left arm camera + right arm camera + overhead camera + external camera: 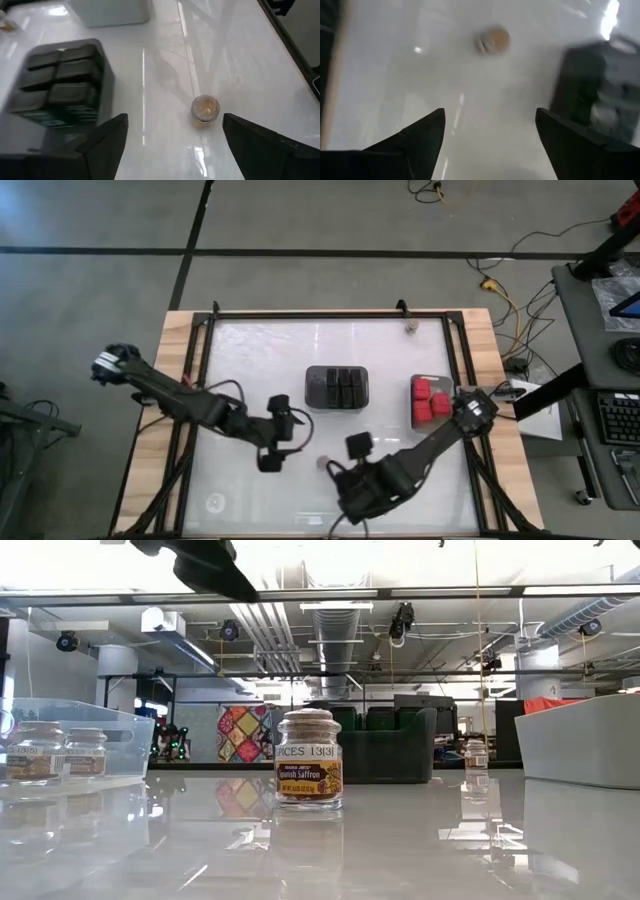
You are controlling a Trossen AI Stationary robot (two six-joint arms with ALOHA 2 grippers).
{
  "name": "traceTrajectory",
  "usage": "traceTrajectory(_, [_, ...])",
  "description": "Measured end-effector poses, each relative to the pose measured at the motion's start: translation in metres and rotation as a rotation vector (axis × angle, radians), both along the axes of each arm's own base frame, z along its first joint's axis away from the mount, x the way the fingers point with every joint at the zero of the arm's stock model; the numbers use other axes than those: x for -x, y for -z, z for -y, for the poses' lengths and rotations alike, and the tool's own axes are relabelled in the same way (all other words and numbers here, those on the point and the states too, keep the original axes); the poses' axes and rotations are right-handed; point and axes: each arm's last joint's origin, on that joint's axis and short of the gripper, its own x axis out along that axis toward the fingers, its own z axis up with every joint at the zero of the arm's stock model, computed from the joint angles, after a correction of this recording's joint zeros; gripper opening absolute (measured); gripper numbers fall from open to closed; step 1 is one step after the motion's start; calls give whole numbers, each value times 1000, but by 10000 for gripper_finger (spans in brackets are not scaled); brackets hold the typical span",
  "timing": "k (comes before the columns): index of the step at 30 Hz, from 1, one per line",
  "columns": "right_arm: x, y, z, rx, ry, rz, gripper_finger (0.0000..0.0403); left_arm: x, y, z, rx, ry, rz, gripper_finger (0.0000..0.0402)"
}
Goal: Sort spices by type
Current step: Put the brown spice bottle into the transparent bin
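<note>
A tan-topped clear jar point(322, 463) stands upright on its base on the white table, between my two grippers; the low view shows it at table centre point(308, 760). My left gripper point(285, 435) is open, and the jar point(205, 107) lies ahead between its fingers, untouched. My right gripper point(345, 478) is open too, with the jar point(492, 40) some way ahead of it. Dark grey-black blocks sit in a dark tray point(337, 387). Red blocks point(430, 398) fill a grey tray at the right. Another jar point(410, 328) stands near the far edge.
A clear tray point(120, 740) at the left holds two jars point(35, 750). The dark tray point(60, 80) lies close to my left gripper's far side. A dark blurred shape point(600, 90) fills one side of the right wrist view. A black frame point(330, 315) borders the table.
</note>
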Motion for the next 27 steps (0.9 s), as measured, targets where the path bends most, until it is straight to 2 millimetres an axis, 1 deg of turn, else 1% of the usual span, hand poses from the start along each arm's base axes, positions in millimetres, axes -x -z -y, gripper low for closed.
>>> traceTrajectory(3, [14, -5, 9, 24, 77, -5, 311, -13, 16, 5, 13, 8, -24, 309])
traceTrajectory(6, [28, -10, 20, 33, 119, 33, 330, -24, 34, 10, 30, -9, -54, 309])
traceTrajectory(9, [39, -8, 29, 12, 138, 91, 353, -33, 49, 13, 46, -18, -73, 309])
traceTrajectory(11, [47, -5, 37, -15, 144, 122, 366, -39, 55, 16, 38, -18, -93, 309])
traceTrajectory(13, [55, -3, 45, -46, 159, 161, 371, -47, 58, 19, 40, -6, -108, 309])
traceTrajectory(15, [63, 0, 52, -79, 176, 202, 373, -55, 59, 24, 92, 55, -129, 309])
traceTrajectory(17, [68, 5, 55, -119, 179, 256, 373, -64, 63, 28, 154, 123, -165, 309])
traceTrajectory(18, [70, 7, 56, -142, 178, 284, 373, -68, 64, 31, 157, 138, -178, 309])
traceTrajectory(20, [74, 11, 57, -188, 176, 340, 373, -75, 68, 34, 129, 164, -214, 309])
traceTrajectory(22, [78, 15, 58, -213, 173, 368, 373, -84, 68, 35, 109, 169, -237, 309])
traceTrajectory(27, [83, 30, 59, -213, 184, 359, 374, -99, 72, 35, 46, 145, -358, 309])
